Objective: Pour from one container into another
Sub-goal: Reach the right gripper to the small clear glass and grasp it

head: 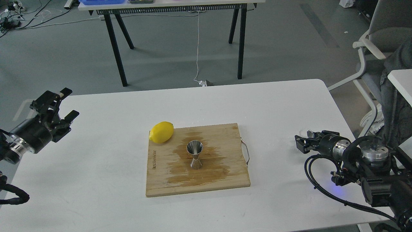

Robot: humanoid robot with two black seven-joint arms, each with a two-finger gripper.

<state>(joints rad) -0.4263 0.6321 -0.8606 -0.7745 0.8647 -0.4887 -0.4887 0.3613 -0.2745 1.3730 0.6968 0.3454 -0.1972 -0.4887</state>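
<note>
The steel hourglass jigger stands upright in the middle of the wooden cutting board, on a wet patch. Near the table's right edge stands the small clear glass cup, faint and partly hidden by my right gripper. That gripper lies low over the table with its fingers spread around the cup's near side. My left gripper hovers open above the table's far left edge and holds nothing.
A yellow lemon rests at the board's back left corner. A metal handle sticks out of the board's right side. A grey chair stands beyond the white table at the right.
</note>
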